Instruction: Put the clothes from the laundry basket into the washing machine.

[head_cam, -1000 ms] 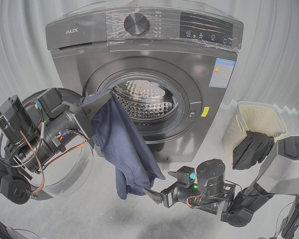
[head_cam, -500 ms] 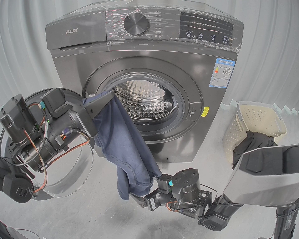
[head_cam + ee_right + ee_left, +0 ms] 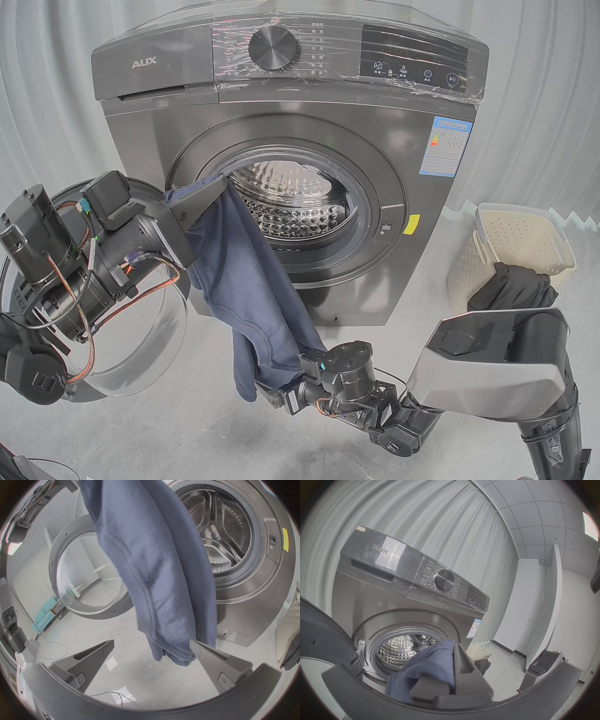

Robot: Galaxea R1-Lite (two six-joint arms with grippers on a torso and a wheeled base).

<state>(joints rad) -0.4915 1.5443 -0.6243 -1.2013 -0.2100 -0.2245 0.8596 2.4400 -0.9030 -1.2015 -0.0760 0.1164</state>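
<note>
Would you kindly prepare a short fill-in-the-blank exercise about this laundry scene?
The left end effector grips the blue garment; the right end effector at its hem is ____.
The black garment drapes over the rim of the ____.
The washing machine's ____ stands open.
Missing words: open, laundry basket, door.

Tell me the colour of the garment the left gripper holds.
The garment is plain dark blue; right wrist view shows it best.
</note>
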